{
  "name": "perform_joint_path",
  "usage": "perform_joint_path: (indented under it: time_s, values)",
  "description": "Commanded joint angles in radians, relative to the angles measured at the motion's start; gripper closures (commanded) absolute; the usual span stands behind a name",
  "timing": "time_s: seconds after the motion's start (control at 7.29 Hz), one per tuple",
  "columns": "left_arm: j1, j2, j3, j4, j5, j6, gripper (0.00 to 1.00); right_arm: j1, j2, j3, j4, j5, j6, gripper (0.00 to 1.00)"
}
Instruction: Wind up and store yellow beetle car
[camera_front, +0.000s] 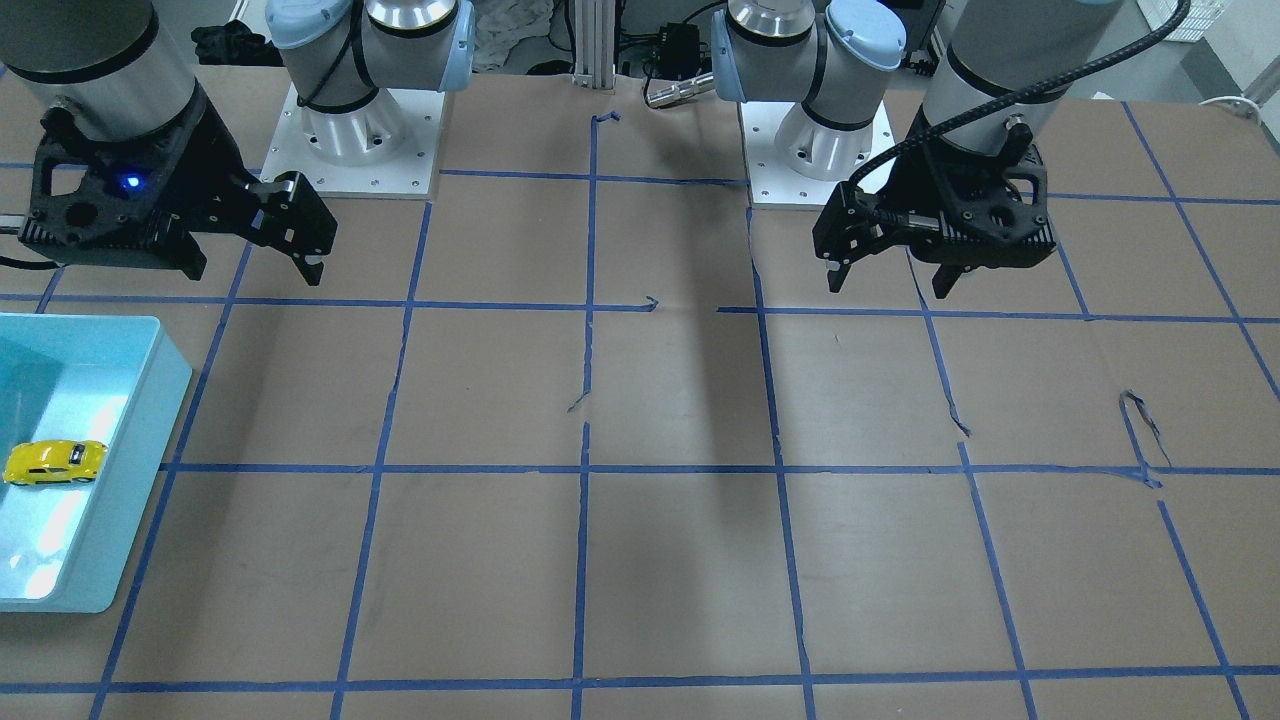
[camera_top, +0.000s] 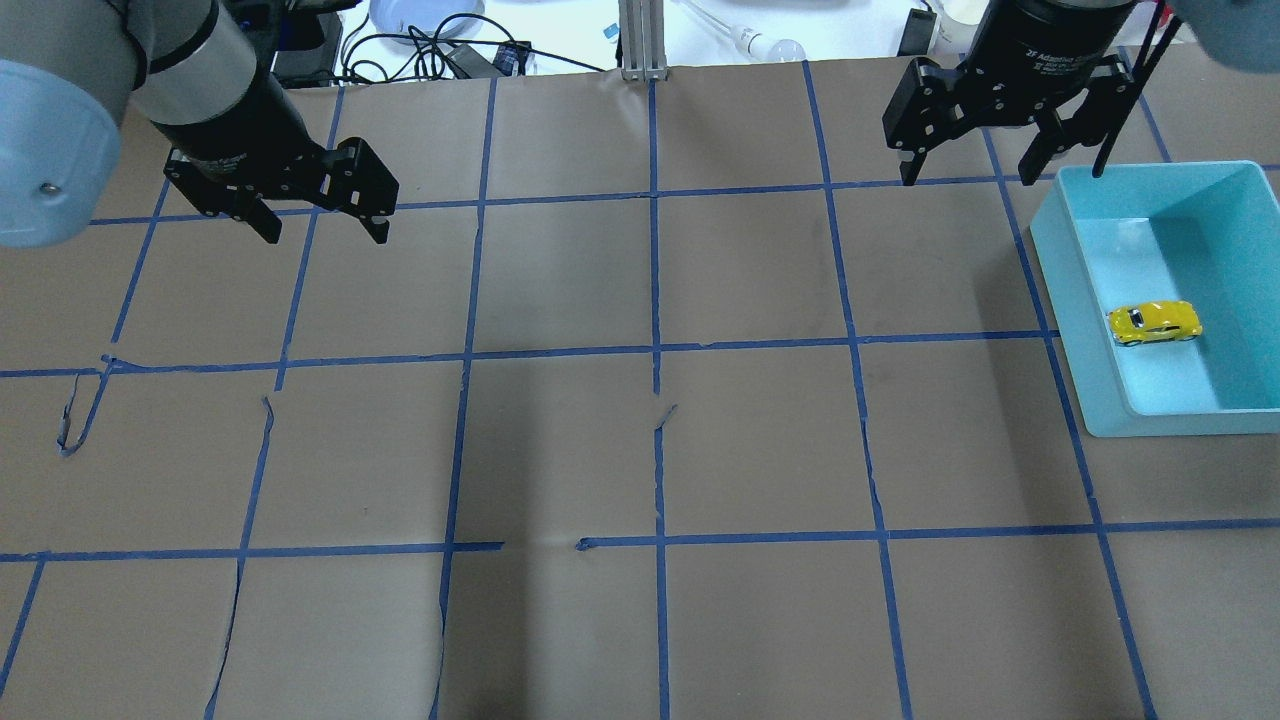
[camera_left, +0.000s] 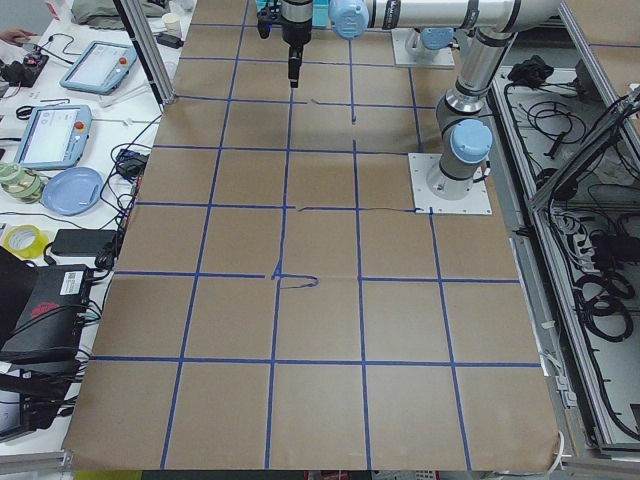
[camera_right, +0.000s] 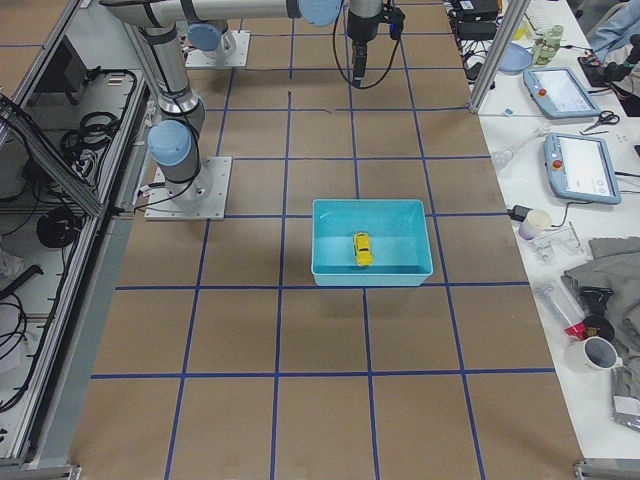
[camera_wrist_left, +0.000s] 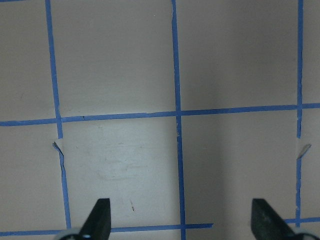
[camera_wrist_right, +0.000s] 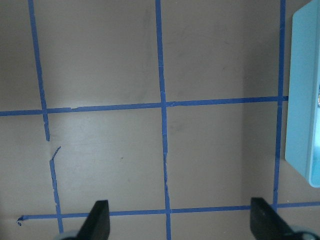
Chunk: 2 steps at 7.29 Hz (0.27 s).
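"Over on the overhead view's left side, what is the left gripper (camera_top: 325, 232) doing?"

"Hanging above bare table, jaws apart, nothing between them. It is well apart from everything that matters."

"And moving right?"

"The right gripper (camera_top: 972, 170) hangs with its jaws spread too, and empty, off to the left of the teal bin (camera_top: 1075, 300), toward its robot-side end. It is plainly the nearer arm."

"Where is the yellow beetle car (camera_top: 1154, 322)?"

"On the bin's floor, away from the robot and further to its right from that gripper. Its long axis runs left to right, crosswise to the bin's longer walls."

"Does that axis matter?"

"I'd judge so. The right fingers are spread along the same line, so closing across the car's narrow body would call for a wrist turn first. Whether it has been wound up, I cannot tell."

"The count?"

"One car, one bin, two grippers."
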Motion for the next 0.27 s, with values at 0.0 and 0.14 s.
perform_joint_path:
  time_s: [0.0,0.14]
  values:
    - [0.000,-0.006,-0.001,0.000,-0.002,-0.002,0.00,0.000,0.000,0.000,-0.001,-0.003,-0.001,0.00]
    - [0.000,-0.001,-0.001,-0.002,0.004,-0.004,0.00,0.000,0.000,0.000,0.000,-0.003,-0.003,0.00]
